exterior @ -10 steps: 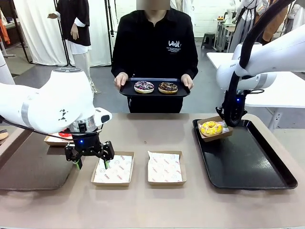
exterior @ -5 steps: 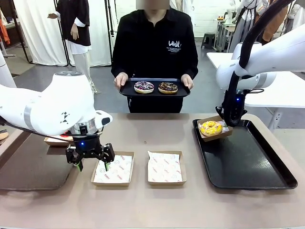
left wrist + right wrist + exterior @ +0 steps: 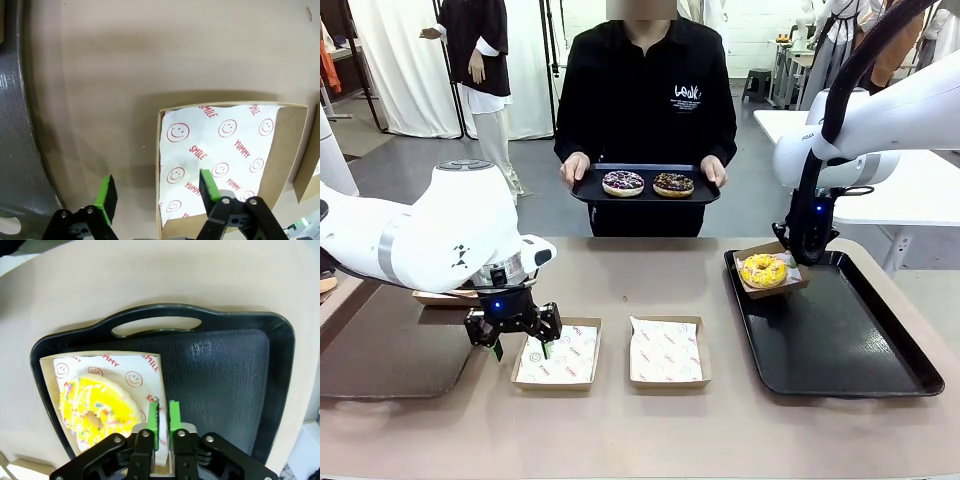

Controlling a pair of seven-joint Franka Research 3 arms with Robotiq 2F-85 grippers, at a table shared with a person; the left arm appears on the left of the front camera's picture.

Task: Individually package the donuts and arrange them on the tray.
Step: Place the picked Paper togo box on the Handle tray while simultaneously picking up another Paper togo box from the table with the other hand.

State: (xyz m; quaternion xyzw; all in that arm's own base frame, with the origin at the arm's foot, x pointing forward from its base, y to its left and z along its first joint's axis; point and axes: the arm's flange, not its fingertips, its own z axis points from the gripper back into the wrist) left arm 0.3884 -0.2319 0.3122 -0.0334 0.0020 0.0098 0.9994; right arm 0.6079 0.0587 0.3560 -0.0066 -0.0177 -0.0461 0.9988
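1. Table (image 3: 650,430): tan top, with a person (image 3: 645,90) standing at the far side.
2. Large black tray (image 3: 850,350): lies flat on the table's right half. Most of its floor is bare.
3. Small black tray (image 3: 642,198): the person holds it above the far edge. On it sit the purple donut (image 3: 622,182) and the chocolate donut (image 3: 673,184), side by side and unboxed.
4. Two paper-lined boxes near mid-table, both holding only smiley-print paper: left box (image 3: 557,355) and right box (image 3: 665,352), close together.
5. Kraft box (image 3: 775,290): sits at the large tray's far left corner, tilted, with one corner over the tray's rim. The yellow donut (image 3: 763,269) lies inside on printed paper.
6. Left gripper (image 3: 518,347): low over the left box. Its fingers are spread wide, one outside the box's wall and one over the paper, holding nothing.
7. Right gripper (image 3: 807,255): at the kraft box's right side. Its green pads (image 3: 153,422) are nearly together, pinching the box's side wall beside the donut.
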